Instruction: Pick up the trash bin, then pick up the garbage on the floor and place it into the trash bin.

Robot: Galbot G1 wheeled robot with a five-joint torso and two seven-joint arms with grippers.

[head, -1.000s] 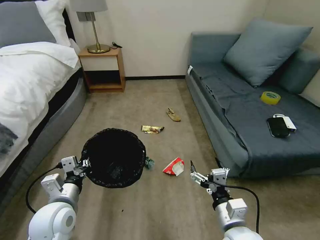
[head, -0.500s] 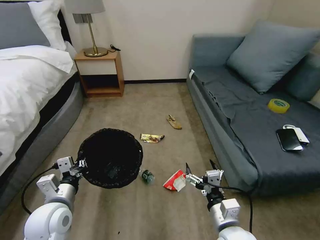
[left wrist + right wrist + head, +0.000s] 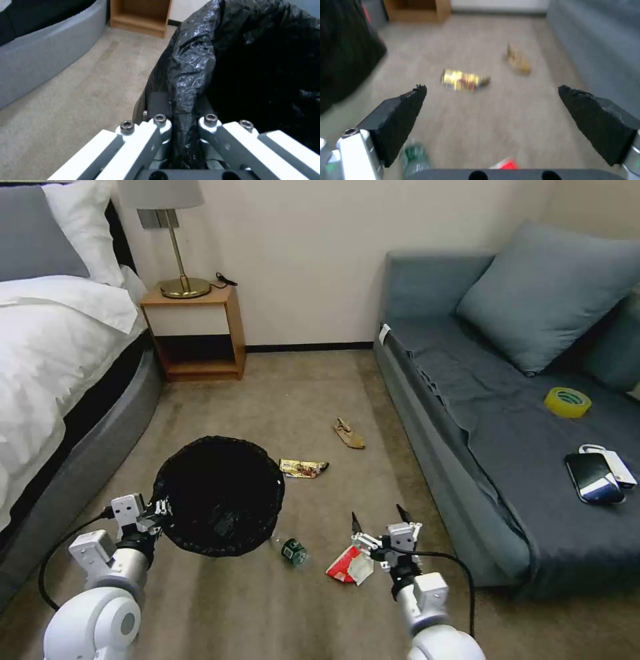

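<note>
Even, soft indoor light; head view sharp; right wrist view motion-blurred; bin liner (image 3: pixel 193 62) glints.

Both arms are glossy white, rounded shells with grey boxy wrist blocks, and a black cable loops from each wrist. The left gripper (image 3: pixel 162 507) has white linkage bars pinned with dark hex screws. The right gripper (image 3: pixel 377 519) carries black, pointed, rough-faced fingers (image 3: pixel 403 120) on white mounts.

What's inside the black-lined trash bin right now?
The round trash bin with wrinkly black plastic liner, held at its rim by the left end effector, shows only dark liner; its bottom is too dark to tell.
</note>
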